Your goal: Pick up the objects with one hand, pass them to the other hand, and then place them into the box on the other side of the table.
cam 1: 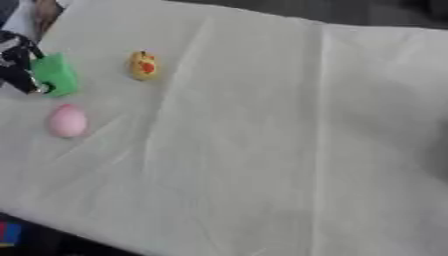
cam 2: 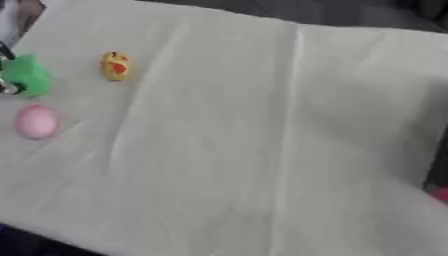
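Left hand (cam 1: 17,62) reached in at the left edge of the surface (cam 1: 262,150), fingers curled round a green object (cam 1: 56,74). Yellow duck-like toy (cam 1: 144,65) lay just right of it, apart. Pink egg-shaped object (cam 1: 67,121) rested nearer, below the green one. White cloth covered the surface, creased lengthwise.

I count three small things on my desk (cam 1: 289,150): one green object (cam 1: 57,74) at the left edge, one yellow toy with a red patch (cam 1: 144,65) near it, and one pink egg-shaped thing (cam 1: 67,121) below them. One robot hand (cam 1: 16,62) of mine shows, my left, touching the green object.
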{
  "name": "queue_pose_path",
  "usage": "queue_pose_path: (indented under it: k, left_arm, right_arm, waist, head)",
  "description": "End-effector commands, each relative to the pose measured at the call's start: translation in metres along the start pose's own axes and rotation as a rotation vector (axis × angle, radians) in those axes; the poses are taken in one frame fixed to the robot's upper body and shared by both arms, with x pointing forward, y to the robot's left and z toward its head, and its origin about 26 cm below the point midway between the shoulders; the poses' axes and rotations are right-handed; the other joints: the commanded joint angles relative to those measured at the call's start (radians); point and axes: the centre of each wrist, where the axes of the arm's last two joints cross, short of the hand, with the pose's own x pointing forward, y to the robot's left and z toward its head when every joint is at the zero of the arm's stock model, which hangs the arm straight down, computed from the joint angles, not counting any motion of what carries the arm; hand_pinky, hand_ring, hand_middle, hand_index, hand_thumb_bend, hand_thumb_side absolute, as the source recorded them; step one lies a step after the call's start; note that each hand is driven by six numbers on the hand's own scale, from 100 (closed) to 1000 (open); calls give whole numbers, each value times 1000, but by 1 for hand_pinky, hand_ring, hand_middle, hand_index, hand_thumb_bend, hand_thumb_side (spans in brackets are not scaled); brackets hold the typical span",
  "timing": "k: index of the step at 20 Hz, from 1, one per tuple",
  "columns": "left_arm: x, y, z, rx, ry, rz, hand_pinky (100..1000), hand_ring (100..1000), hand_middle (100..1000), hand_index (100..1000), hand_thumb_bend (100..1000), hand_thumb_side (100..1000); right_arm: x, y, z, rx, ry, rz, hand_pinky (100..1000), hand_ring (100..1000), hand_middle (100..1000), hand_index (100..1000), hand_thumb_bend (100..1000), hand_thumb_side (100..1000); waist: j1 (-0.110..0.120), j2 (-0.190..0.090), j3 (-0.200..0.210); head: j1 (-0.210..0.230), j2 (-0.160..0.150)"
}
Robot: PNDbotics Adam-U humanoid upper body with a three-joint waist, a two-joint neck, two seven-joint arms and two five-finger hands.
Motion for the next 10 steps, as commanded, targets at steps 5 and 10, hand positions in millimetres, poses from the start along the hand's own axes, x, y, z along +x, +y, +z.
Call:
queue_pose_path:
  k: [5, 10]
  left_arm:
    - [25, 51, 28, 221, -152, -43, 705, 501, 328, 403, 380, 100]
    - [69, 64, 65, 339, -353, -44, 681, 484, 326, 393, 420, 100]
  right_arm:
    - [15, -3, -5, -2, -52, 6, 805, 625, 665, 796, 819, 342]
    - [41, 11, -9, 64, -125, 47, 809, 659, 691, 805, 850, 340]
  waist:
    - [8, -36, 10]
    - [5, -51, 20]
  head:
    - [-44, 18]
    - [-105, 41]
